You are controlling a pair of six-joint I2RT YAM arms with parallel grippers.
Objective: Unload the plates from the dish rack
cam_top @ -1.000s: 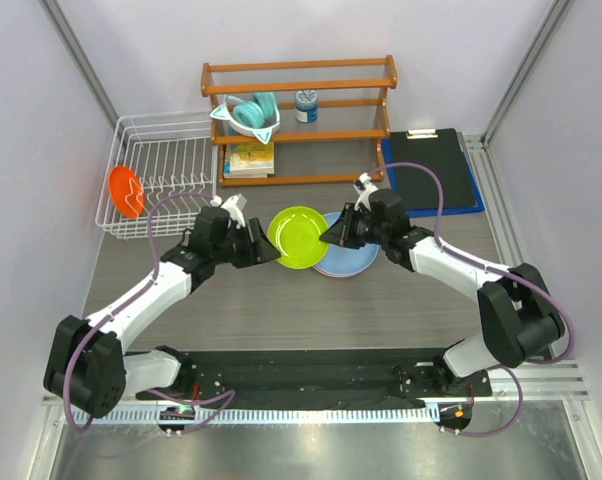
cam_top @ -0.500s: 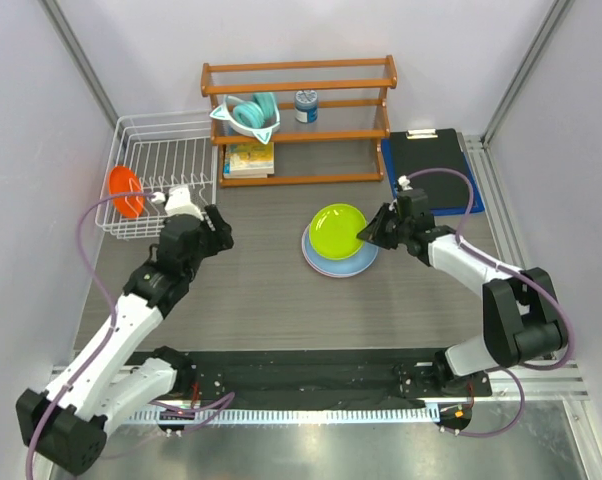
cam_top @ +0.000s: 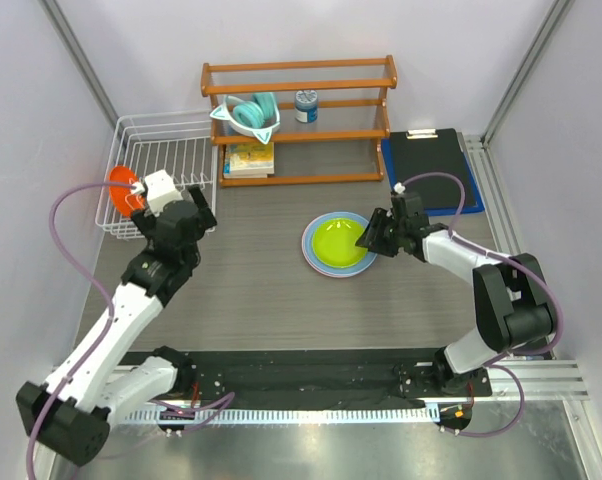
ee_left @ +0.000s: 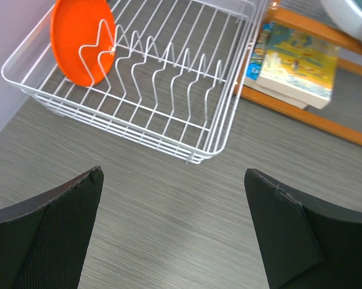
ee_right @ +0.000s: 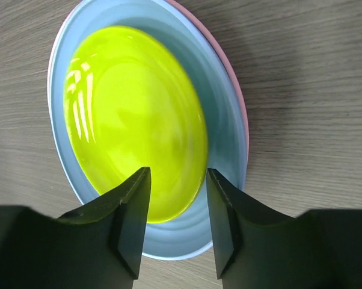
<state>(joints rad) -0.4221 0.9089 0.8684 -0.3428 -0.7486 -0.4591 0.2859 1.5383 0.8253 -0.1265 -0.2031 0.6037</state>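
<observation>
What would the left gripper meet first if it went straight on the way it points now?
Likely the near wire wall of the dish rack, though depth is unclear and the left gripper might touch bare table just short of it. The orange plate stands further left, off that line.

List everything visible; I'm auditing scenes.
dish rack: one, white, back left
orange plate: one, orange, in rack
lime green plate: one, lime, stack's top
light blue plate: one, blue, stack's middle
pink plate: one, pink, stack's bottom
wooden shelf: one, brown, back centre
bowl: one, teal, on shelf
can: one, blue, on shelf
books: stack, yellow, shelf's base
clipboard: one, black, back right
left gripper: one, black, open by rack
right gripper: one, black, open over stack
</observation>
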